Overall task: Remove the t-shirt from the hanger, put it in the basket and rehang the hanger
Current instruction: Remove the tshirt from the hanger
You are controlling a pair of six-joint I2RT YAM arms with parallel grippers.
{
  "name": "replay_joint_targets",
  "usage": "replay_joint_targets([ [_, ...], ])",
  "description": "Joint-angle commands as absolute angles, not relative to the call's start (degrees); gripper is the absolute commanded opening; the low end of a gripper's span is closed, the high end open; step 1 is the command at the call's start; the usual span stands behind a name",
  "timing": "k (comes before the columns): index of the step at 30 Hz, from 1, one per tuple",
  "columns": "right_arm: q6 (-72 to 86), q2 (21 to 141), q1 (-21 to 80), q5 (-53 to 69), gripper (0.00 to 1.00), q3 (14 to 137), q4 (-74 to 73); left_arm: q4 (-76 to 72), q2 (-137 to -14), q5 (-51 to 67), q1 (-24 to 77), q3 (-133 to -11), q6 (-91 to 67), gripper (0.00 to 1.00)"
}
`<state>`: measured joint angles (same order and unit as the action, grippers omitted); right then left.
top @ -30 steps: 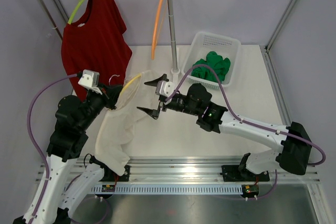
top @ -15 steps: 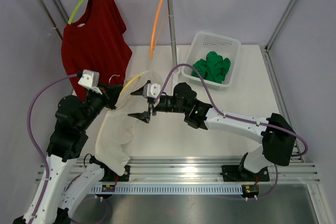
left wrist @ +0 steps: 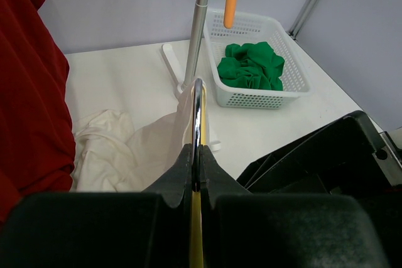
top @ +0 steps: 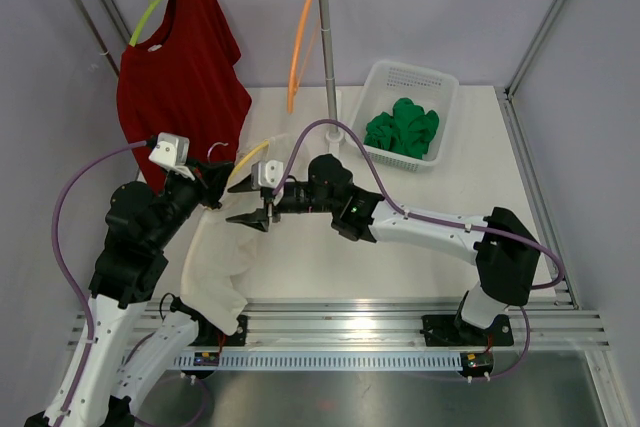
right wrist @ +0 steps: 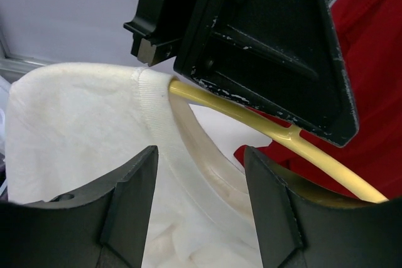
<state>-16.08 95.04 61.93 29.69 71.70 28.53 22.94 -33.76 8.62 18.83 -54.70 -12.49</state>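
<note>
left pincer [left wrist: 195, 166] clenches the chrome hook [left wrist: 197, 111] of the pale yellow plastic hanger [right wrist: 226, 103], whose cream fabric t-shirt [right wrist: 75, 111] hangs just ahead of the right pincer [right wrist: 200, 155], which is partly open and closing.

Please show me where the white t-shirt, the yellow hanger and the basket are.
white t-shirt [right wrist: 75, 111]: right wrist view, fabric below the collar.
yellow hanger [right wrist: 213, 101]: right wrist view, its bare arm.
basket [top: 415, 77]: top external view, back wall.

Fingers spread, the right gripper [right wrist: 200, 161] faces the collar of the white t-shirt [right wrist: 81, 130] — the yellow hanger [right wrist: 251, 116] slants toward 4 o'clock under the left gripper [right wrist: 264, 42], a red shirt [right wrist: 377, 92] at 3 o'clock.
</note>
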Motion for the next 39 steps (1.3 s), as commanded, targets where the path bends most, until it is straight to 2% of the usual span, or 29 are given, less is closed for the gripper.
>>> replay_joint_targets([
  [1, -15.56, 94.75, 62.67, 33.04, 0.63, 74.36, 29.27, 15.91, -33.57, 9.32, 18.90, -55.37, -13.27, 0.00],
  [5, -16.00, 95.10, 63.19, 33.05, 0.56, 75.14, 27.69, 15.82, -33.92, 9.40, 18.90, -55.63, -13.36, 0.00],
  [15, -16.08, 97.64, 64.16, 31.56, 0.52, 77.17, 26.63, 15.03, -34.80, 9.32, 18.90, -55.99, -13.54, 0.00],
  [17, -16.26, 98.17, 64.25, 31.29, 0.49, 77.60, 26.28, 14.94, -34.89, 9.40, 18.90, -55.99, -13.62, 0.00],
  [18, -16.26, 98.26, 64.25, 30.59, 0.42, 77.61, 26.28, 14.85, -34.98, 9.58, 18.90, -55.90, -13.71, 0.00],
  [19, -16.26, 98.35, 64.25, 30.32, 0.12, 77.69, 26.11, 14.77, -35.07, 9.67, 18.90, -55.90, -13.71, 0.00],
  [20, -16.09, 98.18, 64.25, 29.80, 0.02, 77.87, 26.10, 14.85, -34.98, 9.67, 18.90, -55.90, -13.62, 0.00],
  [21, -15.56, 98.17, 64.25, 28.23, 0.00, 77.87, 26.10, 14.77, -35.07, 9.49, 18.90, -55.81, -13.62, 0.00],
  [29, -13.10, 93.70, 64.25, 17.15, 0.00, 76.90, 26.02, 14.07, -34.02, 10.02, 18.90, -55.20, -13.80, 0.00],
  [33, -13.79, 92.11, 64.25, 4.87, 0.00, 77.78, 23.65, 11.78, -32.70, 12.12, 18.90, -54.23, -14.24, 0.00],
  [39, -15.03, 88.51, 63.20, -2.97, 0.00, 75.76, 24.35, 11.42, -32.17, 13.36, 18.90, -53.88, -14.50, 0.00],
])
